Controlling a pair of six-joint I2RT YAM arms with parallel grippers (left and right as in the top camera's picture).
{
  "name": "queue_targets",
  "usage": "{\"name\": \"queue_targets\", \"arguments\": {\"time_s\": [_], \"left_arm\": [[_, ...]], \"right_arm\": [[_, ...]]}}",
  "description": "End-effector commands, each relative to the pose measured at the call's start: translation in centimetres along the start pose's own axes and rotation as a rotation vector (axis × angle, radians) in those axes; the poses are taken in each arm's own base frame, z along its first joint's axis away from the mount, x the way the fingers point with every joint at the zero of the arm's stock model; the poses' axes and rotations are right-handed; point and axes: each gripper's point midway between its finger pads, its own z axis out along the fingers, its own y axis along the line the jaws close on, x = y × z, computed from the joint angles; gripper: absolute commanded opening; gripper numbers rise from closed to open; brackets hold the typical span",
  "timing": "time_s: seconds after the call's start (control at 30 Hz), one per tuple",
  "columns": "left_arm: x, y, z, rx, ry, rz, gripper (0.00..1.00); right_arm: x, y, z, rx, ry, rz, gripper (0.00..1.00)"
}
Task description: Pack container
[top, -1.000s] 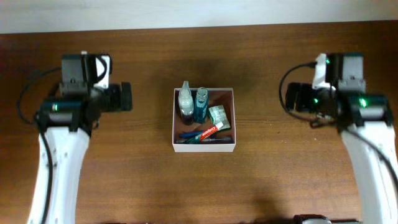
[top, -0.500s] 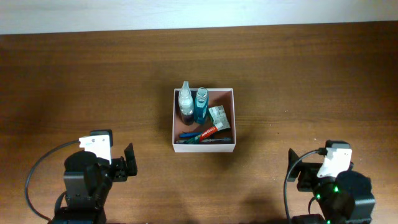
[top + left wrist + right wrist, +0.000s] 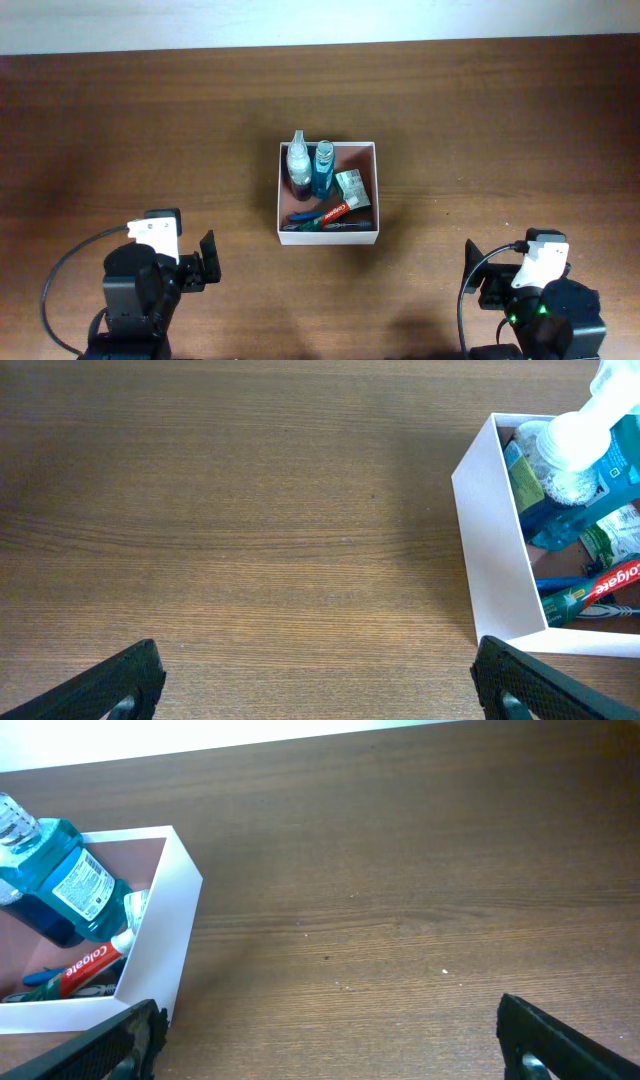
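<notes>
The container [image 3: 328, 240], a square white box with a pinkish-brown inside, sits mid-table. It holds a clear spray bottle [image 3: 298, 160], a blue mouthwash bottle [image 3: 323, 168], a green packet [image 3: 351, 187], a red toothpaste tube [image 3: 337, 210] and a blue toothbrush [image 3: 305, 216]. My left gripper [image 3: 203, 264] is at the front left, open and empty. Its view shows the box wall [image 3: 495, 530] at the right, with its fingers [image 3: 320, 685] wide apart. My right gripper [image 3: 478, 278] is at the front right, open and empty. Its view shows the box [image 3: 160, 935] at the left, beyond its fingers [image 3: 335, 1040].
Bare brown wooden tabletop [image 3: 480, 130] surrounds the box on all sides. A pale wall strip [image 3: 320, 20] runs along the far edge of the table. Both arms sit folded near the front edge.
Both arms have pulled back from beside the box to the table's front edge. In the last half second they barely moved. The box and its contents have not shifted.
</notes>
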Motion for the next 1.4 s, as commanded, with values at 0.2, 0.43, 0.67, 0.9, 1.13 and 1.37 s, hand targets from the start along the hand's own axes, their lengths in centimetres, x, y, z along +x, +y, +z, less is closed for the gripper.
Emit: {"name": "queue_targets", "arguments": {"time_s": [0.2, 0.43, 0.67, 0.9, 1.13, 1.37], "left_arm": [[0.2, -0.1, 0.1, 0.01, -0.001, -0.011, 0.99], [0.2, -0.1, 0.1, 0.01, -0.001, -0.011, 0.99], [0.2, -0.1, 0.1, 0.01, -0.001, -0.011, 0.99], [0.2, -0.1, 0.1, 0.01, -0.001, -0.011, 0.99], [0.2, -0.2, 0.1, 0.01, -0.001, -0.011, 0.99], [0.2, -0.1, 0.1, 0.01, -0.001, -0.011, 0.99]], "right_arm": [[1.9, 0.2, -1.4, -0.043, -0.099, -0.043, 0.98], [2.1, 1.9, 3.3, -0.127, -0.237, -0.126, 0.98], [0.9, 2.2, 6.9, -0.141, -0.476, -0.122, 0.99], [2.4, 2.2, 7.8, -0.142, -0.431, -0.123, 0.99], [2.5, 2.2, 7.9, -0.142, -0.43, -0.123, 0.98], [2.5, 2.2, 7.9, -0.142, -0.429, -0.123, 0.98]]}}
